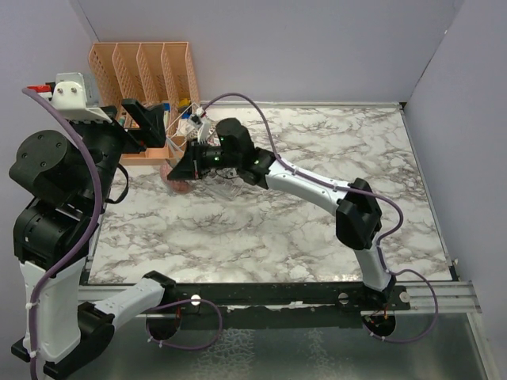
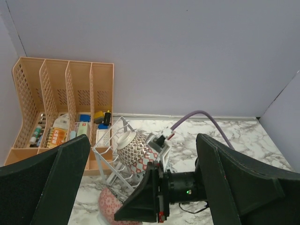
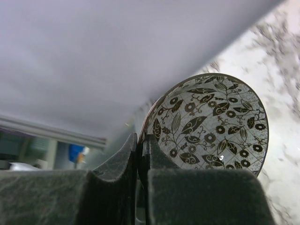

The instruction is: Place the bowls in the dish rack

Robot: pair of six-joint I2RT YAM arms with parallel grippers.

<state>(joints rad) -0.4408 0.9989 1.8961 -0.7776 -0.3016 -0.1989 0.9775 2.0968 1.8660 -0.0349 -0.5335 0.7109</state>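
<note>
My right gripper [image 3: 143, 145] is shut on the rim of a bowl [image 3: 211, 124] with a black leaf-and-flower pattern inside. In the top view it [image 1: 190, 165] holds the bowl up by the clear dish rack [image 1: 176, 134] in front of the orange organiser. The left wrist view shows the rack [image 2: 105, 154] with a brown-checked bowl [image 2: 133, 147] on edge in it, just behind the right gripper [image 2: 140, 199]. The held bowl's red-pink outside shows in the top view [image 1: 179, 184]. My left gripper [image 2: 143, 183] is open and empty, raised near the rack [image 1: 146, 119].
The orange perforated organiser [image 1: 146, 67] with small bottles and boxes stands against the back wall at far left, also in the left wrist view [image 2: 61, 110]. Marble tabletop [image 1: 317, 198] spreads to the right, walled on three sides. The right arm's purple cable [image 1: 253, 107] arcs over the rack.
</note>
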